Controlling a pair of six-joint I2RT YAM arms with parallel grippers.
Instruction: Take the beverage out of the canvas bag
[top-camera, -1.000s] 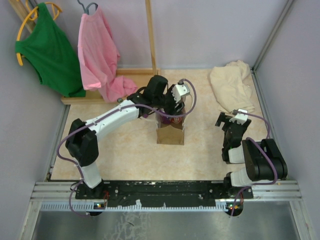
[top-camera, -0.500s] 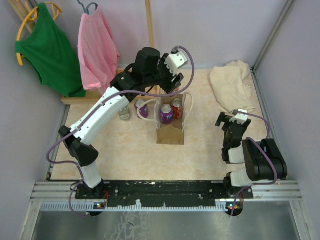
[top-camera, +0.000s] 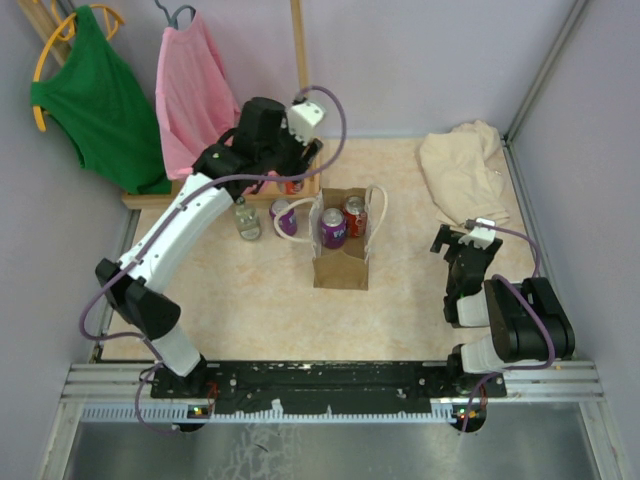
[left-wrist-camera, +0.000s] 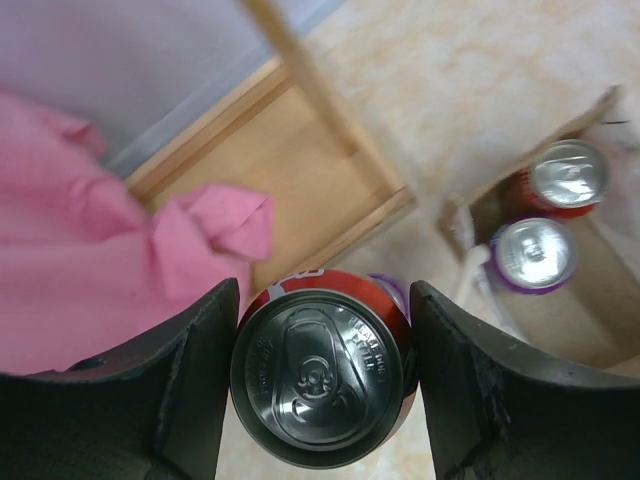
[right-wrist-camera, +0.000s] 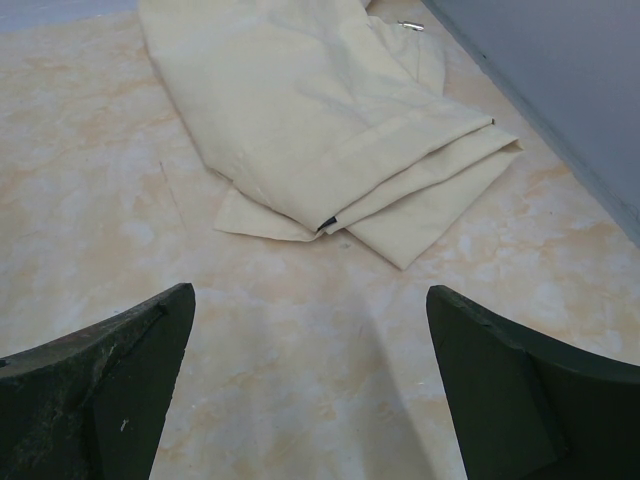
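The tan canvas bag (top-camera: 340, 266) with white rope handles stands open mid-table. A purple can (top-camera: 333, 228) and a red can (top-camera: 355, 214) stand inside it. My left gripper (top-camera: 292, 176) is raised behind and left of the bag and is shut on a red beverage can (left-wrist-camera: 322, 375), held top-up between the fingers (left-wrist-camera: 190, 380). The left wrist view shows the bag (left-wrist-camera: 590, 305) down to the right with its two cans. Another purple can (top-camera: 285, 218) stands on the table left of the bag. My right gripper (top-camera: 463, 240) is open and empty, low at the right.
A pale beige cloth heap (top-camera: 462, 175) lies at the back right, just ahead of my right gripper (right-wrist-camera: 310, 390). A pink shirt (top-camera: 195, 100) and a green shirt (top-camera: 95, 95) hang on a wooden rack (top-camera: 300, 70) at the back left. A small clear bottle (top-camera: 247, 222) stands beside the purple can.
My left gripper rose out of the bag holding the red can and swung back and to the left. The right arm has not moved.
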